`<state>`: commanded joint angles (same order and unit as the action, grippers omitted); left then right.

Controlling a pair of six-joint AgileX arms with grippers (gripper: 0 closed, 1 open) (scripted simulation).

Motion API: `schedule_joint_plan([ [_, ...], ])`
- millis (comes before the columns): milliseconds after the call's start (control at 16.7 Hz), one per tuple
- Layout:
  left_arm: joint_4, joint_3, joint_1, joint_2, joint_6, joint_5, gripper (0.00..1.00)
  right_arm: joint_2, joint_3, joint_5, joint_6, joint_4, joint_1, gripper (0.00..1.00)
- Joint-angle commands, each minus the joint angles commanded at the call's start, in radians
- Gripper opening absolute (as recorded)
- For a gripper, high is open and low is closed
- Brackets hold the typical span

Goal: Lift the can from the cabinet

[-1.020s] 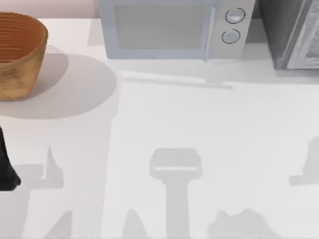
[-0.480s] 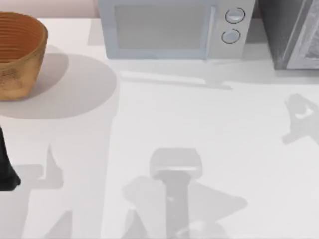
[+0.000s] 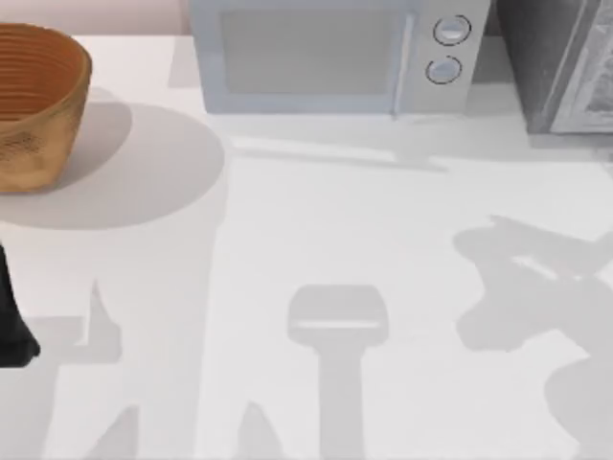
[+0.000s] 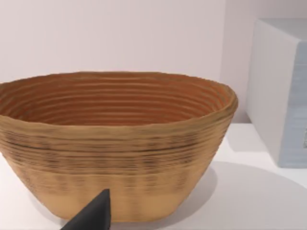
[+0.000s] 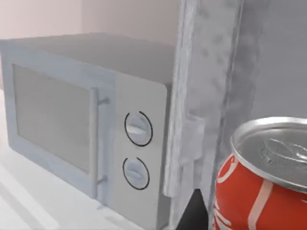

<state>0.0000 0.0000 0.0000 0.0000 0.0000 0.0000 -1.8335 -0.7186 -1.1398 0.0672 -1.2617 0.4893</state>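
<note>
Can [image 5: 261, 177], red with a silver top, sits right in front of my right gripper, beside the cabinet [image 5: 211, 81] door. I cannot tell how its fingers stand. I think the reach comes first; next, close and lift.

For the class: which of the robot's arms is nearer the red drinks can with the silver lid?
Right. Its wrist camera has the red can close up beside the cabinet; the left arm sits at the table's far left by the basket.
</note>
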Motion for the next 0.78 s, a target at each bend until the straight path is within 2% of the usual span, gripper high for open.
schedule_joint_plan([
  [180,0.000,0.000,0.000,0.000,0.000,0.000,1.00,-0.264,-0.079,-0.148,0.014,-0.166,0.096,0.00],
  [360,0.000,0.000,0.000,0.000,0.000,0.000,1.00,-0.443,-0.131,-0.249,0.025,-0.276,0.171,0.00],
  [540,0.000,0.000,0.000,0.000,0.000,0.000,1.00,-0.529,-0.156,-0.300,0.032,-0.326,0.213,0.00],
  [780,0.000,0.000,0.000,0.000,0.000,0.000,1.00,-0.536,-0.158,-0.304,0.033,-0.330,0.216,0.00],
])
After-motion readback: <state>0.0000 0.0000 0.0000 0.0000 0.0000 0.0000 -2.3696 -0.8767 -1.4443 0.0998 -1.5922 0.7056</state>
